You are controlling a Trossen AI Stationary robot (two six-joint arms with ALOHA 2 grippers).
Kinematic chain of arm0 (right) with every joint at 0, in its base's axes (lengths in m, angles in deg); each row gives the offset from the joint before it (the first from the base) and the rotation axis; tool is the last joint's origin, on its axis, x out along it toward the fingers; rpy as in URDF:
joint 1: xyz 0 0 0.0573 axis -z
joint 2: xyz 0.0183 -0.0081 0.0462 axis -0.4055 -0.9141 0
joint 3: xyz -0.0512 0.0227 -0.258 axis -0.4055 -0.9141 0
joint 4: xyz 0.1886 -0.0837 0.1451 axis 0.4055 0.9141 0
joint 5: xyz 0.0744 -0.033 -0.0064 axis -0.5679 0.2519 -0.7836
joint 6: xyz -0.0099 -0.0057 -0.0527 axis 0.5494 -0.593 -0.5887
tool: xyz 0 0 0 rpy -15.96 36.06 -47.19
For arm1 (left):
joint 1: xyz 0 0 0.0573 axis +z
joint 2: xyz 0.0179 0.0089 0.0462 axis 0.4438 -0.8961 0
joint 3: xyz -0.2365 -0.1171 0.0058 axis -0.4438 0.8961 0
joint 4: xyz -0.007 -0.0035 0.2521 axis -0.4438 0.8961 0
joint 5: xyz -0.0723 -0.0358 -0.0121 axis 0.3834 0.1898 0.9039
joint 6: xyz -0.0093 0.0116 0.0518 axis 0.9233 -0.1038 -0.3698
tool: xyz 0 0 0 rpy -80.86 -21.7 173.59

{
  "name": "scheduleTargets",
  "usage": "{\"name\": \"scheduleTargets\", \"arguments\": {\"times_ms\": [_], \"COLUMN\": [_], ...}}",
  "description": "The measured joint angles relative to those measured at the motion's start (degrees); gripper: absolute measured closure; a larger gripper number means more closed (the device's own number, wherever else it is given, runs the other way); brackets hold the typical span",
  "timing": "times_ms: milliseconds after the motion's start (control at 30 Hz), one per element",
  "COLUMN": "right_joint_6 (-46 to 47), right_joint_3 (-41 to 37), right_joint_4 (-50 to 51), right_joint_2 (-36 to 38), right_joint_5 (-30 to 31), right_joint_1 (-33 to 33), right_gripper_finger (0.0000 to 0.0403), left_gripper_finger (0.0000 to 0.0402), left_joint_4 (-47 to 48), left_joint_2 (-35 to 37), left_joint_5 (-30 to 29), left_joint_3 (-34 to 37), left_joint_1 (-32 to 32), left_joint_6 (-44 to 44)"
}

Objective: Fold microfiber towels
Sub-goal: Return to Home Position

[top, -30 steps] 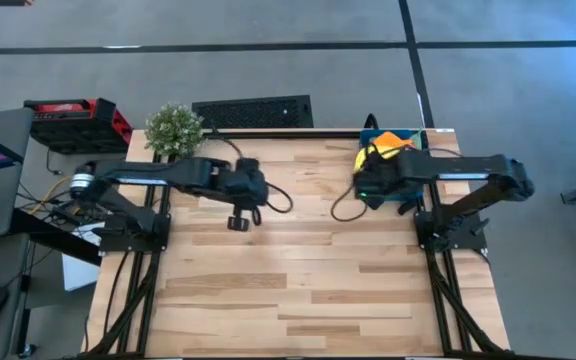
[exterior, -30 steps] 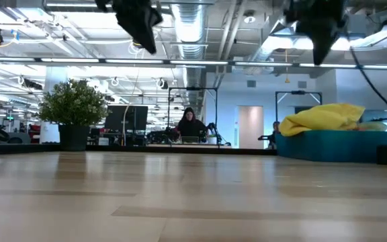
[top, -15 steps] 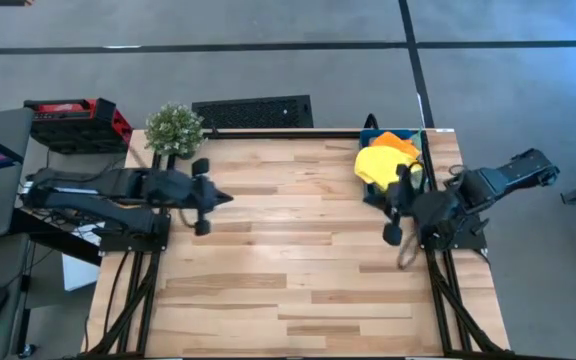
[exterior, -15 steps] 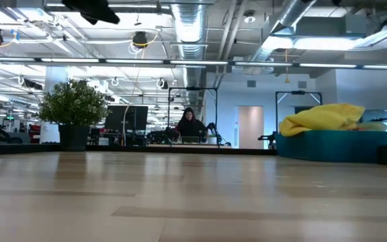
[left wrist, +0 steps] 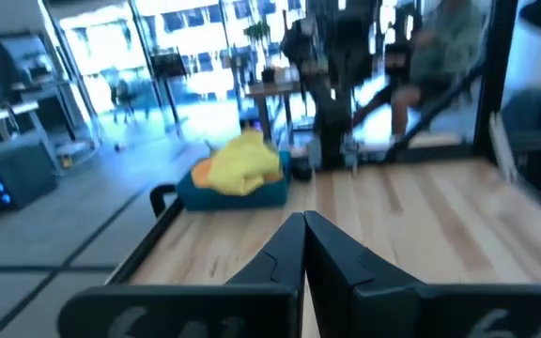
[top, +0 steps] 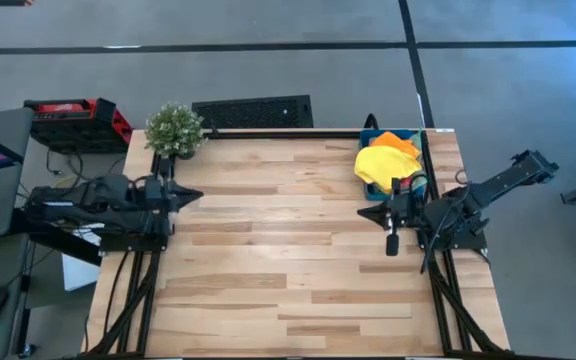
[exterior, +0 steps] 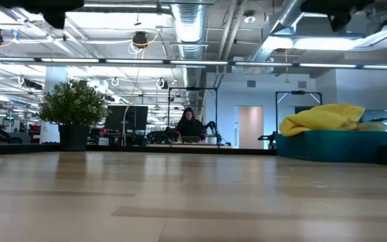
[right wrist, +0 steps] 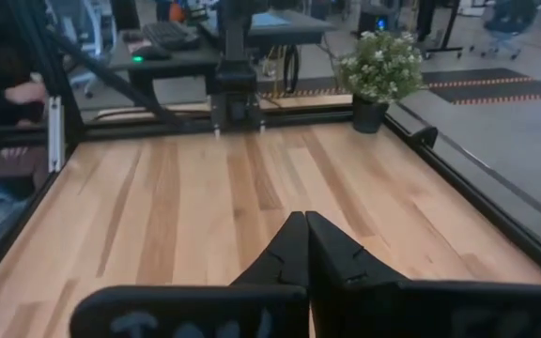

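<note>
High view: wooden table [top: 288, 260], plant [top: 174, 128], yellow towel [top: 380, 165] in bin [top: 367, 135]; left pincer [left wrist: 303, 221] and right pincer [right wrist: 305, 219] clenched.

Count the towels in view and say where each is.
2. The yellow towel lies on top in the teal bin; the orange towel peeks out beside it. More may be hidden underneath.

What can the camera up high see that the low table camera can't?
Only the high view: the whole of the left gripper and right gripper, at the table's sides, plus the orange towel. Only the low view: a person in the room behind. Both: the yellow towel heaped in the teal bin, and the potted plant.
</note>
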Motion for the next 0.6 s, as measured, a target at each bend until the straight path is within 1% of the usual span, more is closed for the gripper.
{"name": "scheduleTargets", "arguments": {"times_ms": [200,267,367,500,600], "right_joint_6": [0.1,0.0,-0.7,-1.2,-0.9], "right_joint_3": [-6.4,-8.6,-12.2,-17.4,-21.0], "right_joint_4": [-8.7,-12.6,-17.3,-24.7,-31.6], "right_joint_2": [1.4,1.5,1.6,2.0,2.6], "right_joint_5": [-0.2,-0.2,-0.4,-0.4,-0.4], "right_joint_1": [1.1,1.1,1.0,1.0,1.0], "right_gripper_finger": [0.0387,0.0383,0.0382,0.0388,0.039], "left_gripper_finger": [0.0401,0.0401,0.0401,0.0401,0.0401], "left_joint_4": [-0.4,-1.0,-0.4,-4.3,-9.0], "left_joint_2": [12.5,15.0,14.4,14.3,14.9], "left_joint_5": [0.0,0.0,0.0,-0.3,1.2], "left_joint_3": [6.2,8.2,9.9,13.2,15.8], "left_joint_1": [0.0,0.0,0.0,-0.1,-0.1], "left_joint_6": [2.6,3.1,3.6,2.9,2.5]}}
